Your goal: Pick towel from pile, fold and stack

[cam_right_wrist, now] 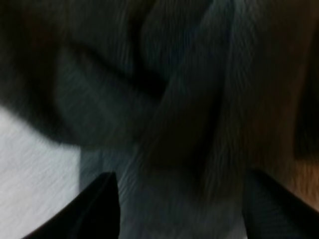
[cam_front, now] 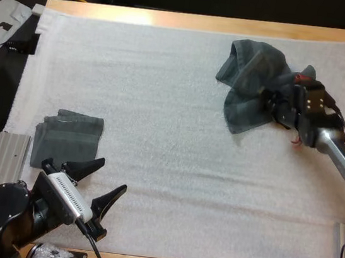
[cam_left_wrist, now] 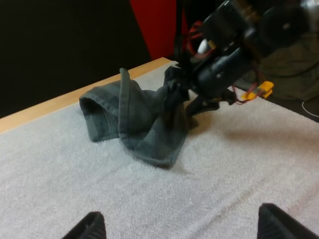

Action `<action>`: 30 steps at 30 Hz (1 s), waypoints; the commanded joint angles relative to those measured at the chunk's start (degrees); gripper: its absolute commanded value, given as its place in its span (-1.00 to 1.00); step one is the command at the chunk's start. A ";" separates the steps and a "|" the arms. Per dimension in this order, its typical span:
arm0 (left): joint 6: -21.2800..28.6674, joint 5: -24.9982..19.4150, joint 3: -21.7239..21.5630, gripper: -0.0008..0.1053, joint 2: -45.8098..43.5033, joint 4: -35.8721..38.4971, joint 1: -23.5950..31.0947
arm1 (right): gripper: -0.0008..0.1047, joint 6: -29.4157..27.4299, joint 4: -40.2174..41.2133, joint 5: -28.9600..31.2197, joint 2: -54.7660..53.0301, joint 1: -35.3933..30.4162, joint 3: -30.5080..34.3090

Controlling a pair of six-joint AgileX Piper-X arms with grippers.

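Observation:
A crumpled dark grey-green towel (cam_front: 252,82) lies at the far right of the white mat (cam_front: 176,104). My right gripper (cam_front: 271,107) is down at its right side. In the right wrist view its fingers (cam_right_wrist: 99,204) stand apart, with bunched towel cloth (cam_right_wrist: 174,99) between and beyond them. From the left wrist view, the towel (cam_left_wrist: 139,124) rises in a fold beside that gripper (cam_left_wrist: 184,99). A folded towel (cam_front: 68,139) lies flat at the near left. My left gripper (cam_front: 112,176) hovers open just to the near right of it, holding nothing.
A metal rail (cam_front: 9,158) lies along the mat's near left edge. The wooden table edge (cam_front: 205,22) runs behind the crumpled towel. Bare mat stretches between the two towels.

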 commanded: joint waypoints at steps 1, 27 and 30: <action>-0.69 0.41 -0.36 0.16 0.06 -0.09 -0.32 | 0.03 -0.64 -0.21 1.55 4.97 0.03 -4.28; -0.63 0.63 -0.43 0.16 -0.09 -0.06 -0.35 | -0.98 -13.92 10.13 -1.90 4.24 1.49 -8.98; -0.71 0.53 -0.32 0.15 0.02 -0.28 -0.22 | -0.98 -14.08 10.08 -2.02 3.06 1.35 -9.08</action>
